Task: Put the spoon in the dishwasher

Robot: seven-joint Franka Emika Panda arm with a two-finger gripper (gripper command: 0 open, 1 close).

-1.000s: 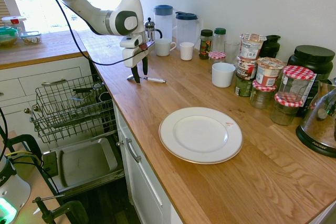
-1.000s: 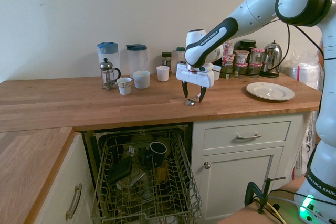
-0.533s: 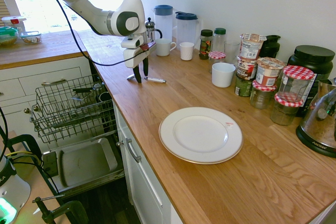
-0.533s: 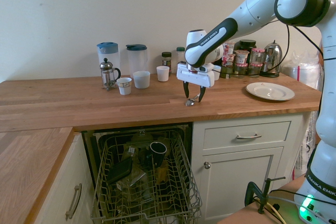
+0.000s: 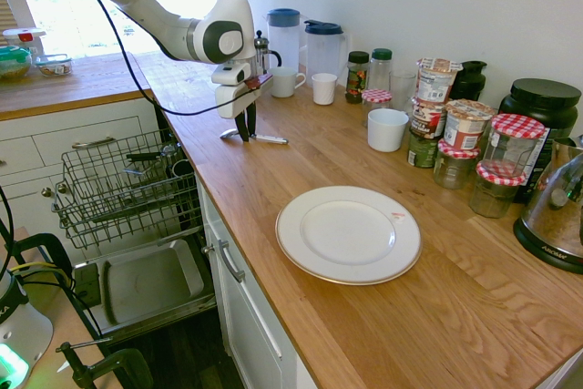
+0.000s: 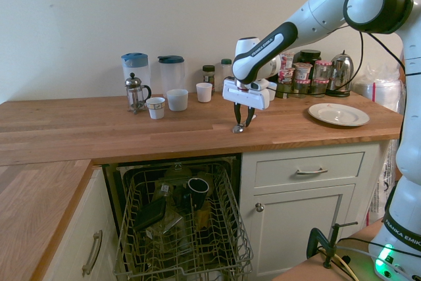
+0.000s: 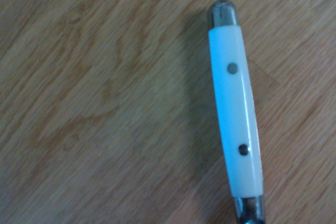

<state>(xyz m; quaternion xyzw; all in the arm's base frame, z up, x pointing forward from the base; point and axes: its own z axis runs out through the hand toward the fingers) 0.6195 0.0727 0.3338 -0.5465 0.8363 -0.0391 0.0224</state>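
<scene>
On the wooden counter, near its front edge above the dishwasher, I see the spoon lying flat. The gripper points straight down over it, with the fingers brought close on either side of the spoon. From the two outer views I cannot tell if they already press on it or only stand beside it, because the dark fingers cover the middle part. In the first exterior view only the thin handle end shows past the gripper, and in the second exterior view only a small shiny end is seen under the fingers. The wrist view shows a white handle piece with two small dots and metal at both ends; it is cut off at the edge and a little blurred. The dishwasher rack is pulled out, with a dark cup inside; other things there are hard to make out.
</scene>
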